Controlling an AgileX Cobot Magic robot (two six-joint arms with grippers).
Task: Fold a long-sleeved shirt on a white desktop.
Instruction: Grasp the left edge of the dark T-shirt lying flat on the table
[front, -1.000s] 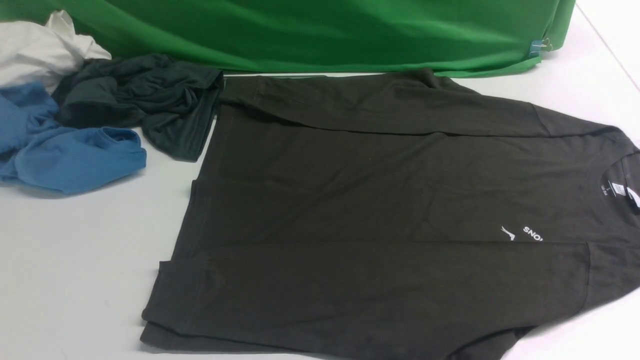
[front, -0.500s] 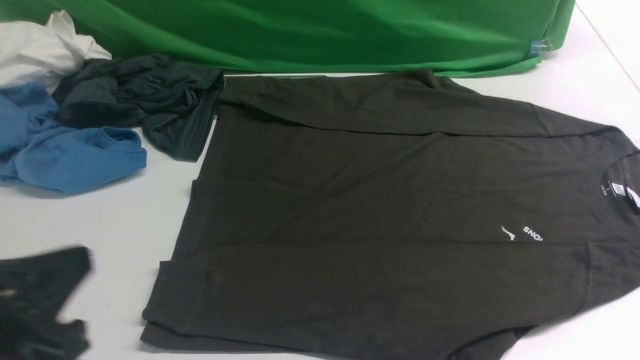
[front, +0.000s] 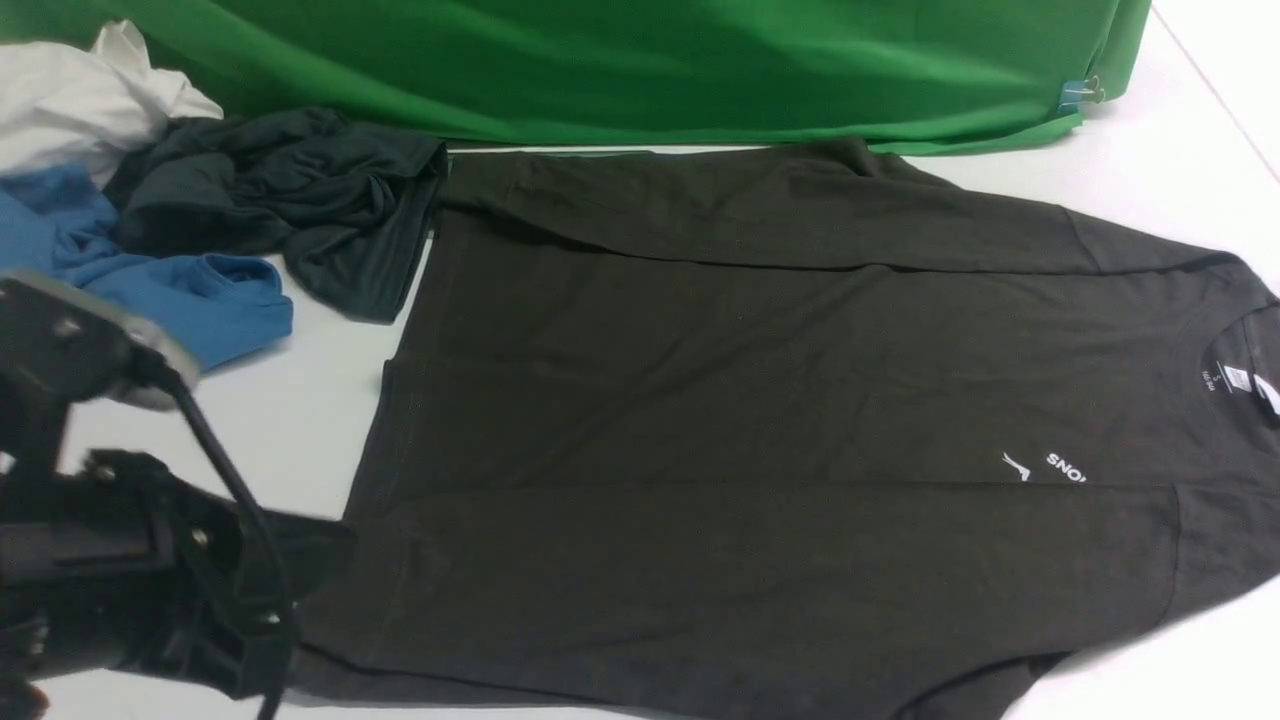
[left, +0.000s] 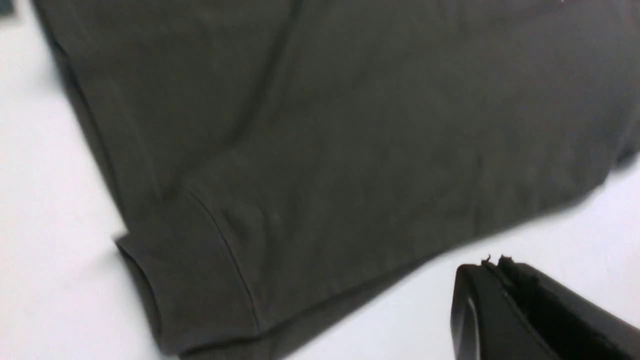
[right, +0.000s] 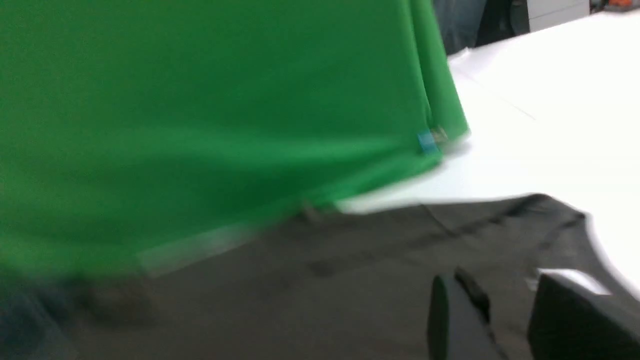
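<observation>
The left gripper (left: 495, 267) is nearest the robot. It is pinched shut and has nothing in it. It hangs over the white desktop (front: 310, 400), just beside the near hem corner of the long-sleeved shirt (front: 760, 400).

The shirt lies flat, front up, in the middle of the desktop. Its hem points to the robot's left and its neck to the right. Both sleeves are laid in over the body. The near sleeve's cuff (left: 190, 295) sits at the hem corner.

The shirt looks soft, floppy and light. It will likely sag when lifted and slide on the smooth top, but it cannot break. The thick hem corner with the cuff looks like a good place to pinch, taking all the layers together.

The right gripper (right: 505, 295) is over the neck end. Its fingers are a little apart, with nothing between them.

Farther back lie a blue garment (front: 180, 310), a greenish-black garment (front: 290, 200) and a white cloth (front: 80, 95). Behind them hangs the green backdrop (front: 640, 70).

In the front view the left arm hides the hem corner and the picture's edge cuts off the neck. The near sleeve covers part of the chest logo (front: 1045, 467). Both wrist views are blurry.
</observation>
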